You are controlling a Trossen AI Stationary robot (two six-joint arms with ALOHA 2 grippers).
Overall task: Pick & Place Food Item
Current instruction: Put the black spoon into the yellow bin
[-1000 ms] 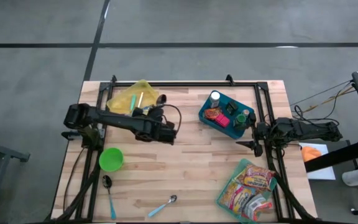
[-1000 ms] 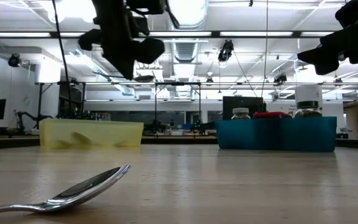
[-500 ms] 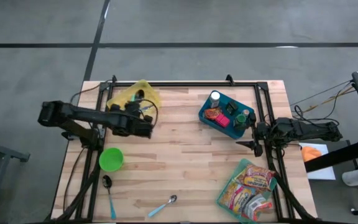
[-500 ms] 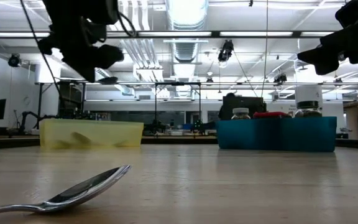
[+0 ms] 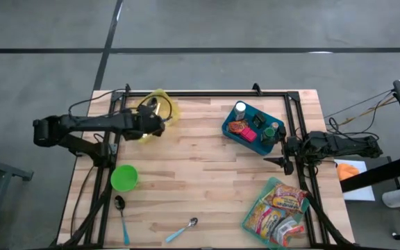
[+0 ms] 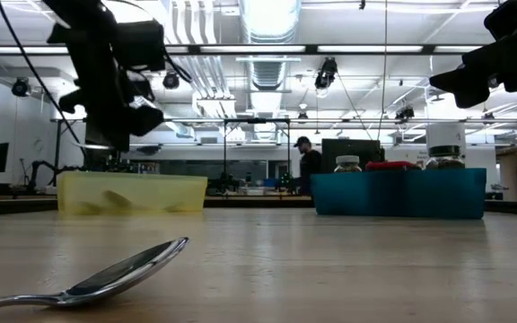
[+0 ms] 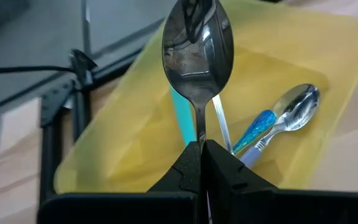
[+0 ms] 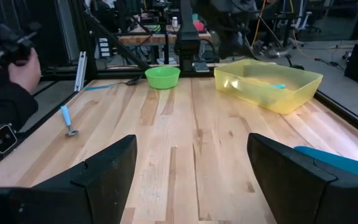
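The spoon (image 7: 197,56) was pinched in your left gripper (image 7: 202,155) over the yellow bin (image 7: 129,143). Next, you needed to release it there.

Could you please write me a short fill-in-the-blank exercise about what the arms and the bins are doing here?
1. The left gripper is shut on a ____.
2. It hangs over the ____ bin.
3. The green bowl sits on the table's ____ side in the high view.
4. The right gripper's fingers are ____.

Missing words: spoon; yellow; left; open
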